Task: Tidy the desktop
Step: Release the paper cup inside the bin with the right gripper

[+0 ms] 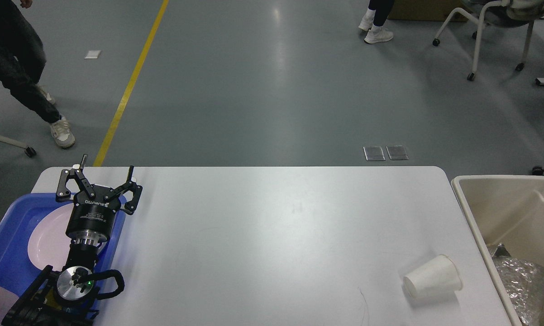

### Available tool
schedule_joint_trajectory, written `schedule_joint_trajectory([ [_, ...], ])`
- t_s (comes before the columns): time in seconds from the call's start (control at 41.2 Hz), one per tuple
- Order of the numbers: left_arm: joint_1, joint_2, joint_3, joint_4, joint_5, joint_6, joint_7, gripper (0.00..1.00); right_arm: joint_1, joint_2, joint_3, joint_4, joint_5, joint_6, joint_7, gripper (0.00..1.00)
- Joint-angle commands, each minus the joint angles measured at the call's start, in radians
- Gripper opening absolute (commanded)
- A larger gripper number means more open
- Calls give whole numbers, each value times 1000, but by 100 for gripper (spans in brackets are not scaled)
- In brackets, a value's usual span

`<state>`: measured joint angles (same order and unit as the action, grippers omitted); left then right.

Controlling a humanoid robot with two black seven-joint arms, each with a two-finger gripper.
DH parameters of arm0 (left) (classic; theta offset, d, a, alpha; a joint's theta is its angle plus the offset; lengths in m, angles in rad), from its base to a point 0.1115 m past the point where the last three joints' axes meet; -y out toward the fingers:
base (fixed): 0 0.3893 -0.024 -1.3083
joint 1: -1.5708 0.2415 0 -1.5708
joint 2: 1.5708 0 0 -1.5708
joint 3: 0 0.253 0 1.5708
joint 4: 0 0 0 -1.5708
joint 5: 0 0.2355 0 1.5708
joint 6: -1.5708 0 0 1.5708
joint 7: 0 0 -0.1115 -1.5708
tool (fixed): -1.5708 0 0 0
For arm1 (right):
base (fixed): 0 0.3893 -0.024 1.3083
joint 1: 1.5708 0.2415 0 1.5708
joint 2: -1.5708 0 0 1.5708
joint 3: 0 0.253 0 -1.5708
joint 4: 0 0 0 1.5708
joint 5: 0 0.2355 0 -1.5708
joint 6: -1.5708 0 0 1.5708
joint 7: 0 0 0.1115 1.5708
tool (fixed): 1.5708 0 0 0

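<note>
Left black two-finger gripper (105,174): fingers spread wide, pointing away, at the desk's far-left corner; right arm unseen.

Head view, forward and downward

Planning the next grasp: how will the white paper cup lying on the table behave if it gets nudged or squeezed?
The paper cup lies on its side on the desktop, so a nudge would probably roll it, likely curving since it tapers. It looks thin-walled and empty, so probably light and easily crushed by a firm pinch. It lies near the bin, so a short carry may suffice.
</note>
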<state>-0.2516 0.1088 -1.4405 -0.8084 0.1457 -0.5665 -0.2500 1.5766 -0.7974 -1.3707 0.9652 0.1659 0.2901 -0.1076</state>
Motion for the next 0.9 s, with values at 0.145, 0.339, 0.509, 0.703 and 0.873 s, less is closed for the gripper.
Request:
schedule_joint_trajectory([
  [0.145, 0, 0, 0, 0, 0, 0, 0, 96, -576, 79, 415, -514, -2, -29, -1, 0],
  [0.339, 0, 0, 0, 0, 0, 0, 0, 96, -868, 250, 553, -810, -2, -153, -3, 0],
  [0.509, 0, 0, 0, 0, 0, 0, 0, 96, -983, 349, 561, -881, -2, -272, -3, 0],
  [0.703, 0, 0, -1, 0, 0, 0, 0, 96, -1049, 426, 555, -888, -2, -342, -4, 0],
  [0.873, 0, 0, -1, 0, 0, 0, 0, 96, -1060, 429, 552, -887, -2, -358, -4, 0],
])
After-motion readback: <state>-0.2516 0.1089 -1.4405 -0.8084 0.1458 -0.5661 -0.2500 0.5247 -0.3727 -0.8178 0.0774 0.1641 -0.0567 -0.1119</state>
